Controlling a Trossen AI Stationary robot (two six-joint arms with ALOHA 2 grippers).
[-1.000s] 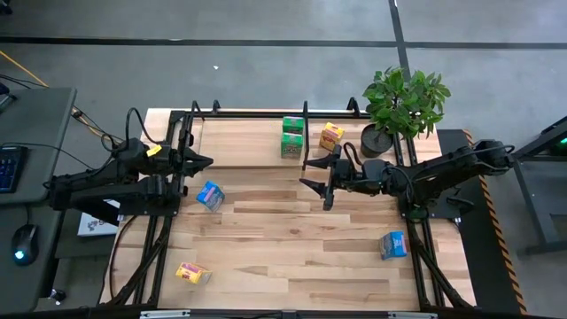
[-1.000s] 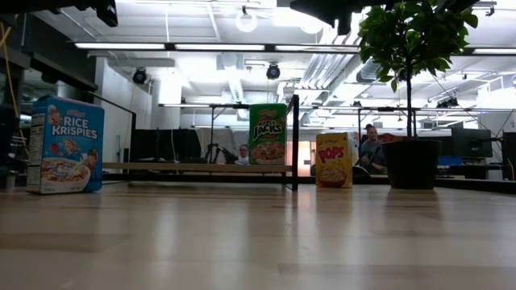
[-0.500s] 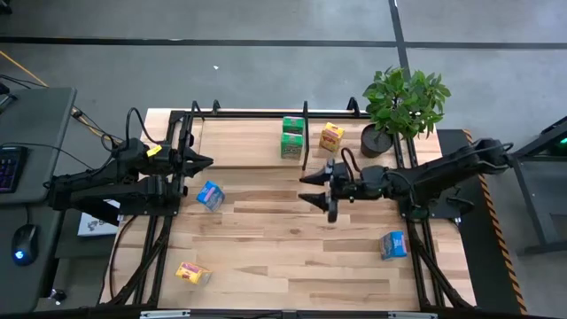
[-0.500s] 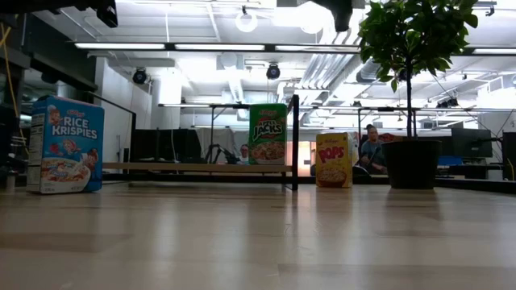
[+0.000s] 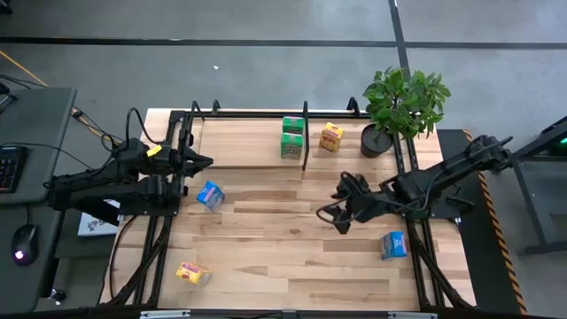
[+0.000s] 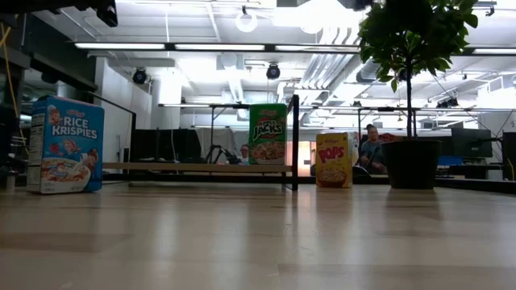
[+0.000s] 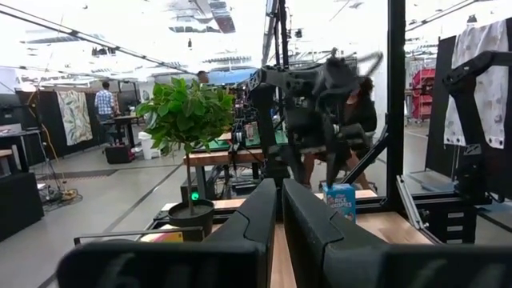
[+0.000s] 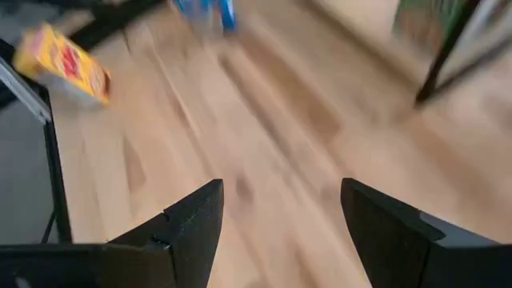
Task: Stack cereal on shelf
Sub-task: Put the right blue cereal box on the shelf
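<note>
On the shelf [image 5: 244, 133] at the table's far edge, two green cereal boxes [image 5: 292, 137] stand one behind the other, left of the black divider [image 5: 305, 133]. A yellow box [image 5: 331, 136] stands right of it. On the tabletop stand a blue box [image 5: 210, 195] at the left, another blue box [image 5: 392, 245] at the right, and a yellow box [image 5: 191, 273] lies near the front left. My right gripper [image 5: 331, 215] hovers open over the table's middle, slanting down, with nothing between its fingers [image 8: 192, 228]. My left gripper [image 5: 205, 161] waits shut at the left, above the table.
A potted plant [image 5: 403, 106] stands at the table's far right corner. Black frame bars [image 5: 155, 239] run along the table's left and right sides. Bare wood [image 5: 283, 257] lies between the loose boxes. People show in the room beyond the table [image 6: 371, 149].
My right gripper has drawn back from beside the shelf's divider toward the table's near edge and a little to the right. It has rolled and tipped from about level to slanting down. It stays open. No box has moved.
</note>
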